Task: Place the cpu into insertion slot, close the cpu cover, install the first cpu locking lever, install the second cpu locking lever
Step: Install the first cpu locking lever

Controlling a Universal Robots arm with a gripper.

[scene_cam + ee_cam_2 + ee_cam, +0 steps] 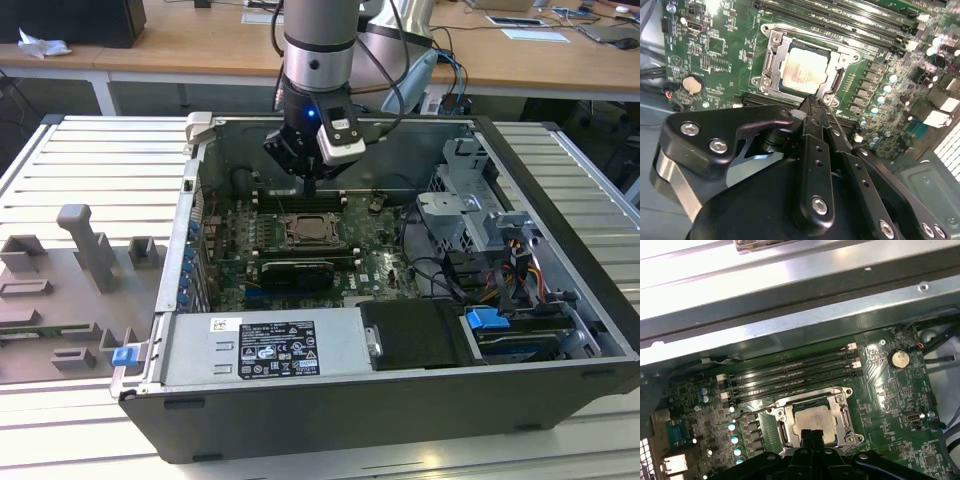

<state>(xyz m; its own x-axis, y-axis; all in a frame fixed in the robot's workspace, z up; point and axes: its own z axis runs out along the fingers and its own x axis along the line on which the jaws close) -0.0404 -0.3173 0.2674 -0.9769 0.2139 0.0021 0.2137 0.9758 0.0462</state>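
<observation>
Cpu (802,70): pale silvery square chip, is lying flat in the socket on the green motherboard (715,45); in the exterior view it is sitting at mid-board inside the open computer case (560,170), just in front of the memory slots (300,197).

Cpu cover (771,55): silvery frame plate, is lying down around the chip, whose metal top is showing through the window in both wrist views; the frame is also showing in the first wrist view (845,412).

Wire lever (757,411): thin metal rod, is sticking up from a socket corner, raised off the board; it is not latched.

Gripper (310,185): black, is hanging from the arm directly over the socket; its fingers are pressing together with nothing between them; in the second wrist view the tip (811,104) is showing at the socket's edge, and whether it is touching cannot be told.

Coin cell (898,358): round, silvery, is sitting on the board well apart from the socket.

Expansion card (295,272): long, dark, is standing on the board just in front of the socket.

Power supply (260,345): grey box, is occupying the case's near edge.

Grey fixture (85,245): is resting on the ribbed metal table (90,170) at the exterior view's left.
</observation>
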